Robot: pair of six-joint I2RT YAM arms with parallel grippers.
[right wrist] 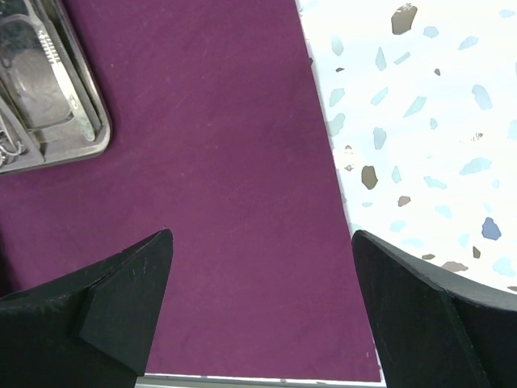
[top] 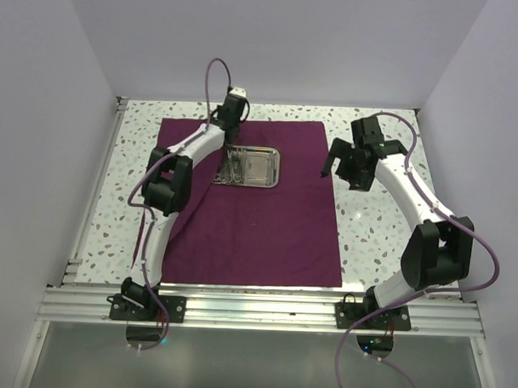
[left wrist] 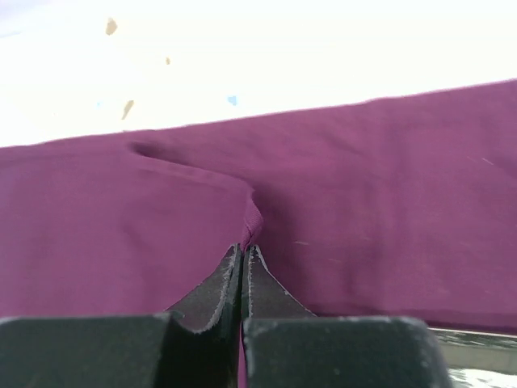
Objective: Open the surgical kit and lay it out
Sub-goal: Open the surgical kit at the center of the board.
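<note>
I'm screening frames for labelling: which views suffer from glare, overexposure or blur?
Left wrist: the table beyond the cloth is blown out to white, and the left gripper pinching the cloth looks slightly soft. Right wrist: sharp, though the tray shows reflections. Top external: evenly lit, soft shadows only.

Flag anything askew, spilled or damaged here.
Only one oddity: the purple cloth is puckered into a ridge where the shut left end effector pinches it near its far edge. The steel tray sits flat, instruments inside; nothing spilled.
</note>
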